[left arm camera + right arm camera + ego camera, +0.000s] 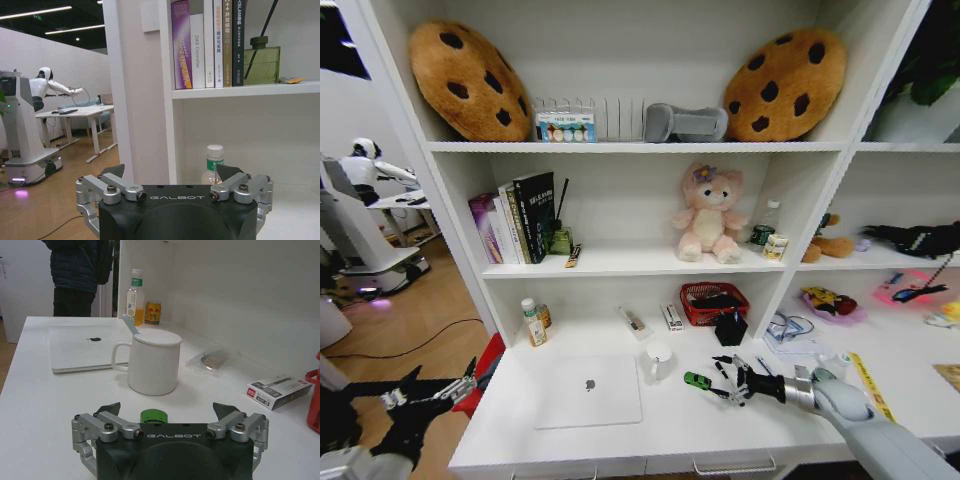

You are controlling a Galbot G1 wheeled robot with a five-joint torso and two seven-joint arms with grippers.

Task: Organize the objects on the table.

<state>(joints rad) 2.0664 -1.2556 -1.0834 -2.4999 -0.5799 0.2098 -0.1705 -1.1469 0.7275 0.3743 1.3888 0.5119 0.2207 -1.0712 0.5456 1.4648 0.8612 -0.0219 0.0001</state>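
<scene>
In the head view the long white desk [670,425] is far from tidy, by my reading: the slim silver laptop [588,390] lies closed on the left part of the top, a white lidded mug [658,360] stands just beside its right edge, the tiny green toy car [697,380] sits a little further right, and dark pens [763,366] lie near the right arm's wrist, so most of the sorting looks still to be done. The right gripper [733,381] reaches in low over the desk just beside the car, fingers apart, holding nothing. The left gripper [425,393] hangs off the desk's left end, over the wooden floor, fingers spread and empty. In the left wrist view that left gripper [172,186] faces the white shelf unit, jaws wide, with a small clear bottle with a white cap [213,164] standing beyond it. In the right wrist view the right gripper [169,423] has its jaws wide apart and not clamped on anything; the toy car [153,416] sits on the desk between them, close in front of the gripper body, and I cannot tell whether either finger touches it. The mug [152,361] stands behind the car, the laptop [87,346] further back.
</scene>
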